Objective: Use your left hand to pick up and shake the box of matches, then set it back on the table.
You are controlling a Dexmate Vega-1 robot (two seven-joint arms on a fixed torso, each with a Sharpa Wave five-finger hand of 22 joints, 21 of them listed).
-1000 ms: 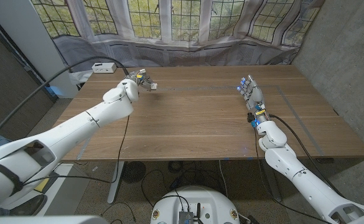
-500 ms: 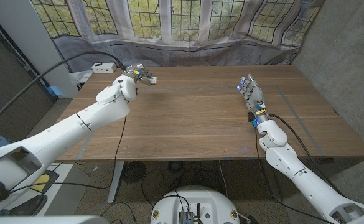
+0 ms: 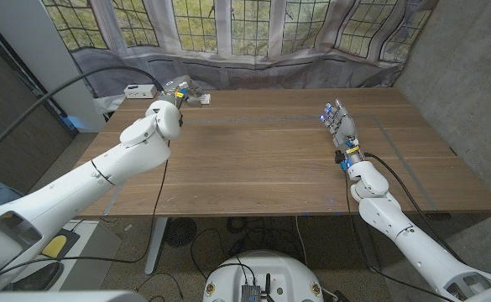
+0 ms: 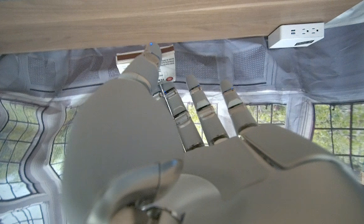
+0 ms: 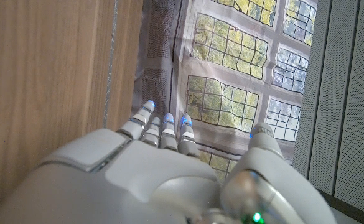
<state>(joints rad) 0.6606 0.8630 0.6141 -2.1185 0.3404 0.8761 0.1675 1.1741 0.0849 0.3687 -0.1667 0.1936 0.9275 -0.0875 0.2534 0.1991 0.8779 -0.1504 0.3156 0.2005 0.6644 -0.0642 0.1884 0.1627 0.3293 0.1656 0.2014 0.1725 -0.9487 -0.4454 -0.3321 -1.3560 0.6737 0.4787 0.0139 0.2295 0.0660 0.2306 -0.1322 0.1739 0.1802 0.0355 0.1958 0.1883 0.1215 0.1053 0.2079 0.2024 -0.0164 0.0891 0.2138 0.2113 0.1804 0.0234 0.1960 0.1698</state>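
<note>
The left hand [image 3: 178,92] is raised above the far left corner of the wooden table [image 3: 270,168], at the end of an arm stretched out from the near left. It grips the box of matches [image 3: 201,98], a small pale box that projects from the fingers toward the table's middle and is held clear of the surface. In the left wrist view the fingers [image 4: 197,106] reach out side by side with the box's printed face [image 4: 166,62] showing just beyond them, between the fingertips and the table edge; most of the box is hidden by the hand. In the head view the box appears to lie with its long axis roughly level and crosswise to the table, its free end pointing to the robot's right, though it is too small for the tilt to be read exactly. A white power strip [image 3: 138,91] sits at the table's far left corner, just beside the hand. The right hand [image 3: 339,126] stands on the right side of the table, fingers extended and apart, holding nothing.
</note>
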